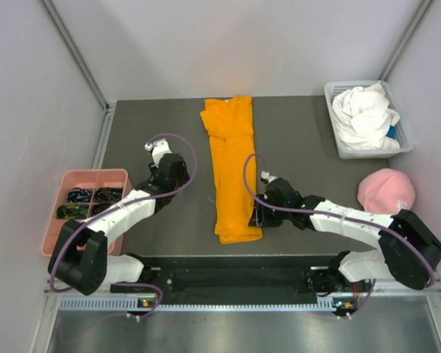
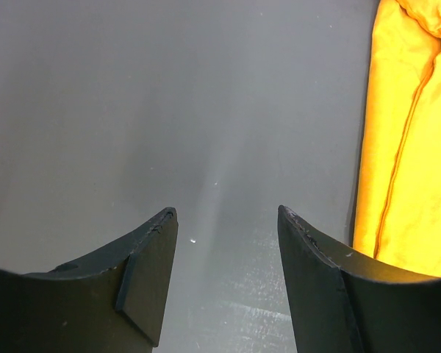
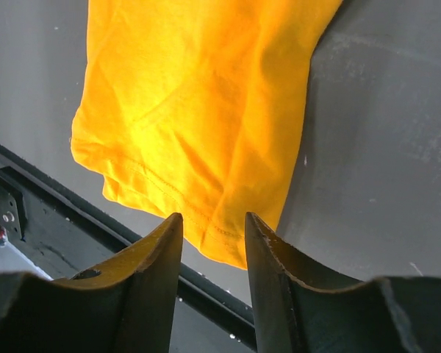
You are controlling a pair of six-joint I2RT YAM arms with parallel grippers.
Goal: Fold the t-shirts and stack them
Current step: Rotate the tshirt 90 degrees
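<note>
Lying folded in a long strip on the dark grey table [image 1: 301, 147], the soft bright orange t-shirt [image 1: 231, 169] is met at its near corner by the right gripper [image 3: 213, 218], jaws apart on each side (likely to lift it over). The left gripper [image 2: 228, 212] is held open near its other edge.

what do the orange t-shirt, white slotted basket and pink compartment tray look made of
orange t-shirt: soft matte knit cloth, probably cotton; creases, stitched hem. white slotted basket: seemingly rigid plastic; moulded slots. pink compartment tray: likely smooth moulded plastic; rounded rim.
</note>
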